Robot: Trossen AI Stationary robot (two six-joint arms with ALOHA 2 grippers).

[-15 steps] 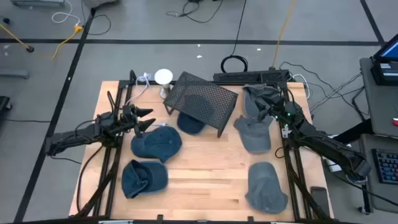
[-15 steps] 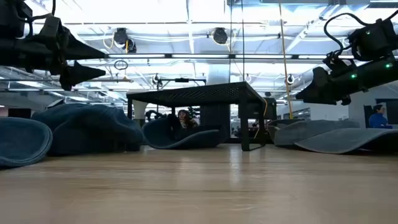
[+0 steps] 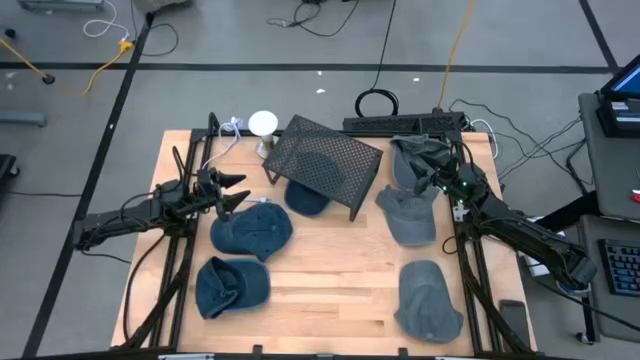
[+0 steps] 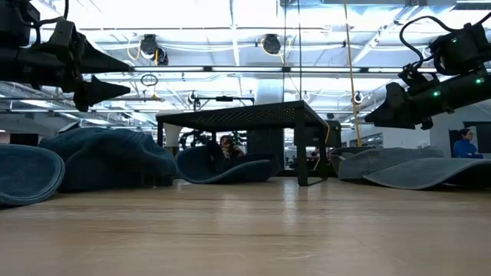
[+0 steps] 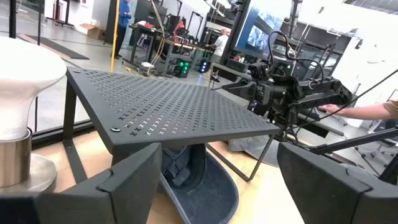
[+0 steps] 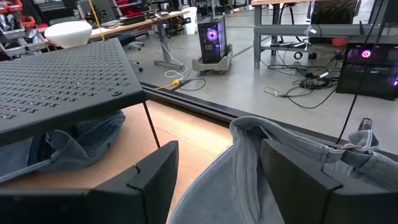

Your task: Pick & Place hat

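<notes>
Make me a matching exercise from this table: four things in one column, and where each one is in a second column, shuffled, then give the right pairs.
Things
1. mesh rack
2. white lamp
3. left hand
4. right hand

Places
A. open, above the grey hat on the table's right side
B. at the table's far edge, beside the rack
C. open, above the blue hat on the table's left side
D. standing over a blue hat in the middle at the far side

Pairs: 1-D, 2-B, 3-C, 4-A
</notes>
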